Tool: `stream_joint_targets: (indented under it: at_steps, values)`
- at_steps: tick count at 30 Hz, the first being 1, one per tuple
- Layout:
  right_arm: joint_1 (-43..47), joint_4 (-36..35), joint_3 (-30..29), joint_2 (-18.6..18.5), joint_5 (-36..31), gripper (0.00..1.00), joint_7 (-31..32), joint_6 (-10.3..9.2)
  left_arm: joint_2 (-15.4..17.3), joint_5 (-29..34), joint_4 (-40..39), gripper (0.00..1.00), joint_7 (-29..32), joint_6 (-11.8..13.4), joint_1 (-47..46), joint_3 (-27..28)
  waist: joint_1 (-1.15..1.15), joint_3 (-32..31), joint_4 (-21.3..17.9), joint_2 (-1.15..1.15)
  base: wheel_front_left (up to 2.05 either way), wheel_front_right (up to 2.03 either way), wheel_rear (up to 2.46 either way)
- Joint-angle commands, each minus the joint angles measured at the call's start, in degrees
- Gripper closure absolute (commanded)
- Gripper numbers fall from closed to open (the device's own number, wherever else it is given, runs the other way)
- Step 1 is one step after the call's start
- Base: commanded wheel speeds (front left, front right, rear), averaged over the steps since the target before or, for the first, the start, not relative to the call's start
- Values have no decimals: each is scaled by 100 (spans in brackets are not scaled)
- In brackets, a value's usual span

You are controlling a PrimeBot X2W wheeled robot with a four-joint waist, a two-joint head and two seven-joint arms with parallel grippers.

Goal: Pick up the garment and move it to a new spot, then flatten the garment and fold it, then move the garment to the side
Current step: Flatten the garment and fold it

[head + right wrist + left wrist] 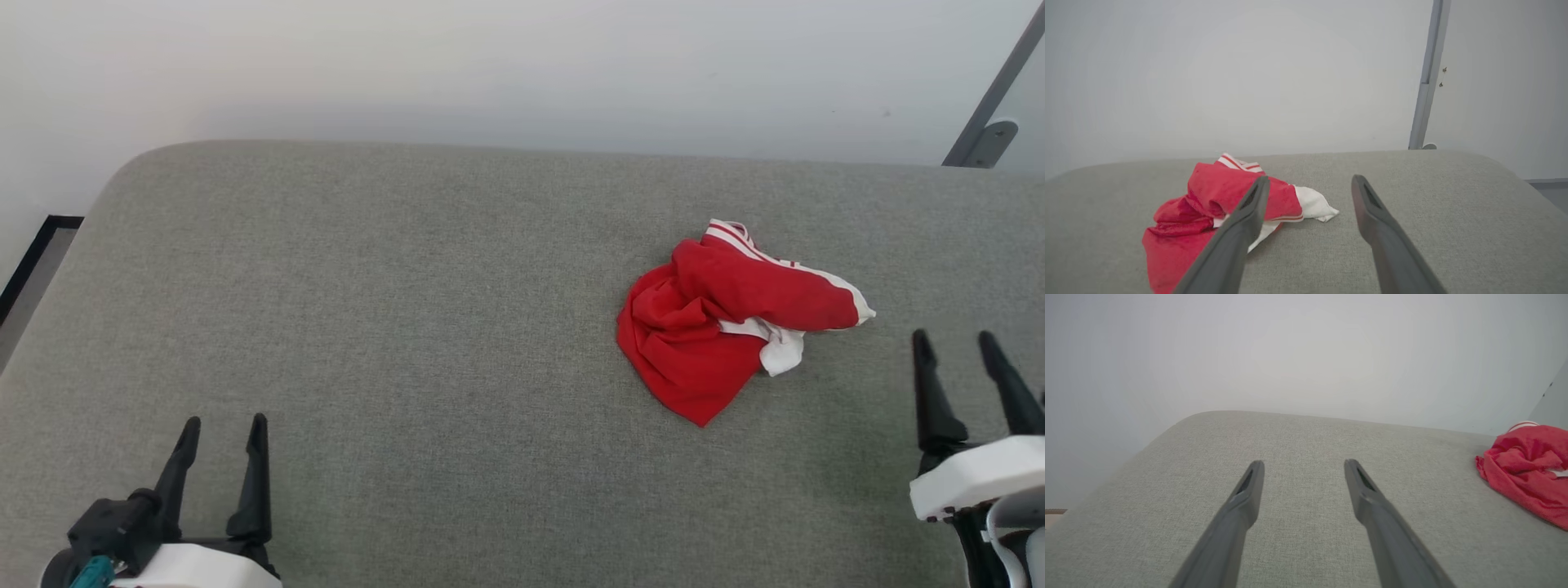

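Right hand (953,339): near right, fingers spread, empty. The garment (702,327) lies to its left and a little farther off, clear of the fingertips, crumpled right of centre on the grey padded surface (408,327). Its top roll runs roughly left to right, with the white-trimmed end toward this hand. Left hand (226,420): near left, spread, empty, well apart from the garment. The right arm looks better placed for the pickup.

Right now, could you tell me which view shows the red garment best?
Head view: the whole garment lies unobstructed. In the right wrist view a finger of the right pincer crosses it; the left wrist view crops it.
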Motion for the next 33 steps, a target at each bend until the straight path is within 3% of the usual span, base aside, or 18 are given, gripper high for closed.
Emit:
stream_joint_targets:
  at_steps: [1,11,12,18,24,33]
  values:
    - [-59,24,137,-147,-87,0,238,1,-69,25,-36,0,-31,-21,11,10,0,38,16,0,0,0,0]
    - [-1025,-2,1204,-1672,253,0,2446,1,-299,-109,-139,0,-31,-20,-336,-117,0,745,129,0,0,0,0]
    - [-1025,-2,1204,-1672,253,0,2446,1,-299,-109,-139,0,-31,-20,-336,-117,0,745,129,0,0,0,0]
    - [-1795,135,1721,-2570,914,0,3931,1,-434,-222,-99,0,-31,-20,-678,-254,0,1280,313,0,0,0,0]
    - [-2569,348,2072,-2971,1598,0,4980,1,-496,-247,-91,0,-31,-20,-998,-431,0,1728,474,0,0,0,0]
    - [-3222,510,2900,-3293,2012,0,5548,1,-532,-336,-25,0,-31,-20,-1355,-599,0,2220,627,0,0,0,0]
